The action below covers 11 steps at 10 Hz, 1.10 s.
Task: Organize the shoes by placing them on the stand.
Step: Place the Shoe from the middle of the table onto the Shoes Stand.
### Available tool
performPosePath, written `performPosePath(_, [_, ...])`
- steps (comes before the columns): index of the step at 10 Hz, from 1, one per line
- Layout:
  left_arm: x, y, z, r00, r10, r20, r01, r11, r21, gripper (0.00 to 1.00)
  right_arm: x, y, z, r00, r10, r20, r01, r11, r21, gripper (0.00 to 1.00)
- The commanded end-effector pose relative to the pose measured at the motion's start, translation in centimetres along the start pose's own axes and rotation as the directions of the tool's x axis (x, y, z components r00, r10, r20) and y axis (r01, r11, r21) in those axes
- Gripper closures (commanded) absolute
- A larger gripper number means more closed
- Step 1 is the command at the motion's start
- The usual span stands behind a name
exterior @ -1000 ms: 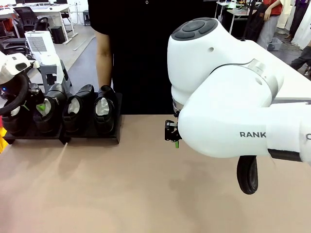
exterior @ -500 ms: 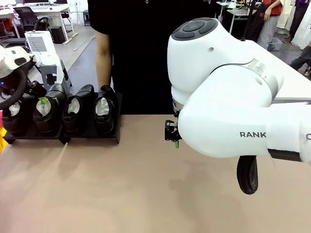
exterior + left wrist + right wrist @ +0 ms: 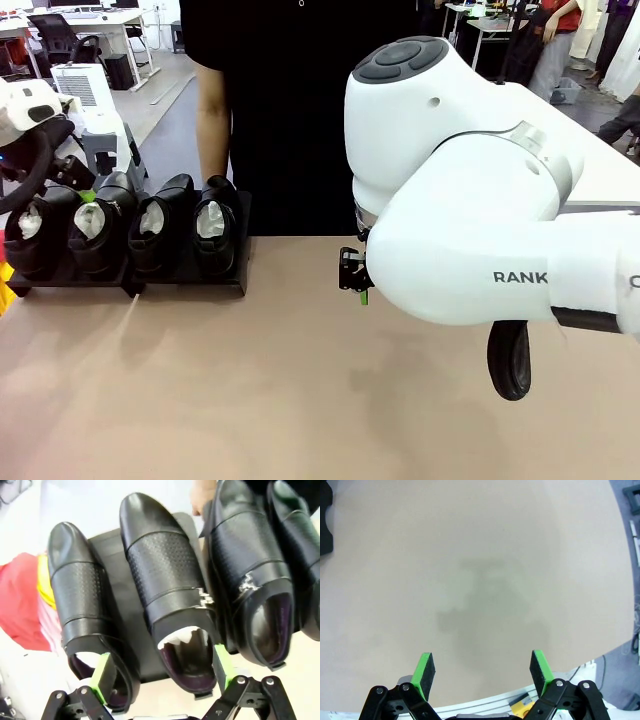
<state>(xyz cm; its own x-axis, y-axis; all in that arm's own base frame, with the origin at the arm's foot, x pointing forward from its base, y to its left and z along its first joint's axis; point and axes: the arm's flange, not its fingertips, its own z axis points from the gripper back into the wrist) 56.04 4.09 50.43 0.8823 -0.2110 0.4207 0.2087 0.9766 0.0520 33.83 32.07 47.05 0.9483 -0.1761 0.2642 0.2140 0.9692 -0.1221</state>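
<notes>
**Four shoes lined up on the stand**

Four glossy black leather dress shoes (image 3: 120, 232) sit side by side on the low matte black stand (image 3: 190, 275). Above their heels, the left gripper (image 3: 162, 670) hangs with fingers spread, holding nothing. Well right of the stand, the right gripper (image 3: 482, 672) gapes over bare tan tabletop (image 3: 300, 400).

Right arm (image 3: 470, 200): glossy white rounded casing, dark grey round cap on top, grey seam ring, black lettering "RANK" printed on side. Left arm (image 3: 25, 105): white shell, black cable looped beneath. Grippers built from black linkages, 2 green pads (image 3: 425, 672) fitted on each. Person (image 3: 300, 110) clad in black short-sleeved top.
</notes>
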Motion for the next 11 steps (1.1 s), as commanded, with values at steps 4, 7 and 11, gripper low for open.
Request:
performPosePath(4, [0.0, 0.0, 0.0, 1.0, 0.0, 0.0, 0.0, 1.0, 0.0, 0.0, 0.5, 0.0, 0.3, 1.0, 0.018, 0.001, -0.018, 1.0, -0.004, 0.0])
performPosePath(7, [0.0, 0.0, 0.0, 1.0, 0.0, 0.0, 0.0, 1.0, 0.0, 0.0, 0.5, 0.0, 0.3, 1.0, 0.018, 0.001, -0.018, 1.0, -0.004, 0.0])
performPosePath(11, [0.0, 0.0, 0.0, 1.0, 0.0, 0.0, 0.0, 1.0, 0.0, 0.0, 0.5, 0.0, 0.3, 1.0, 0.018, 0.001, -0.018, 1.0, -0.004, 0.0])
